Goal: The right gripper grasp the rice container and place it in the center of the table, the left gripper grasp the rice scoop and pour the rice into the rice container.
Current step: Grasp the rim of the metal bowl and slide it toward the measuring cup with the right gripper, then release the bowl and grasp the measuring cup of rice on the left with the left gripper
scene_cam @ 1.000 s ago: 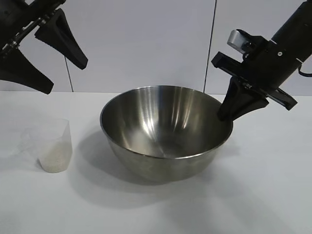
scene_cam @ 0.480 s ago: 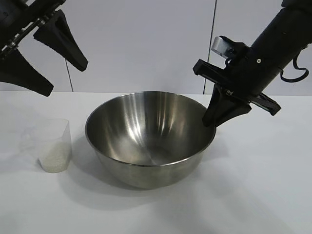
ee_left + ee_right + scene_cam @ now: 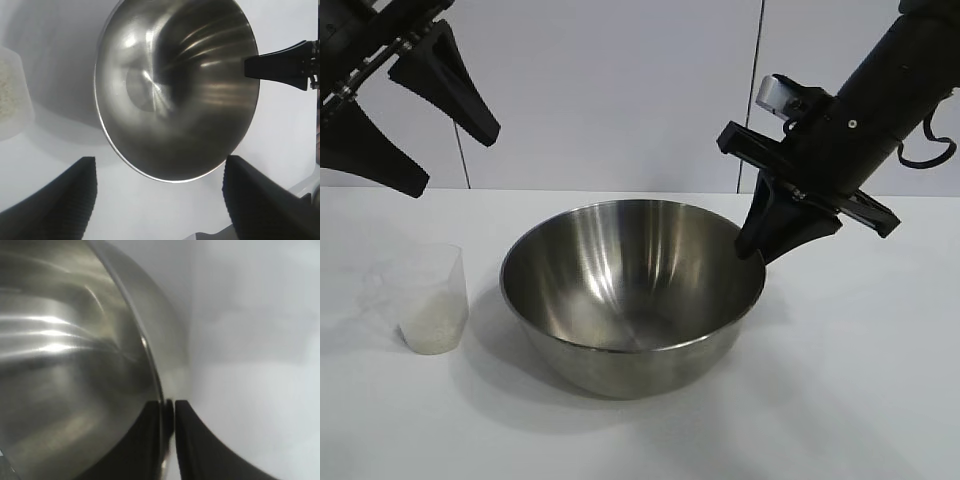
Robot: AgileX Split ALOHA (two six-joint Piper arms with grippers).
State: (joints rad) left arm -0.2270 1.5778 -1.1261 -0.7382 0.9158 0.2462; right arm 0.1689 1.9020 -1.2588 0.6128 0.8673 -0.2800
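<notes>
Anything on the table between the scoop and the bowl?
Nothing: in the exterior view only bare table, shaded by the bowl, separates it from the scoop. The left wrist view agrees.

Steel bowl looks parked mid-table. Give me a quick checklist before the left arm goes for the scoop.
1. Shiny round stainless-steel bowl upright on the white table: ok.
2. Right gripper clear of the bowl: not ok, its black fingers straddle the rim.
3. Left gripper open, raised at the exterior view's upper left: ok.
4. Small translucent plastic scoop upright beside the bowl, apart from it: ok.
5. White rice inside the scoop: ok.
6. Scoop handle's direction: cannot tell.
</notes>
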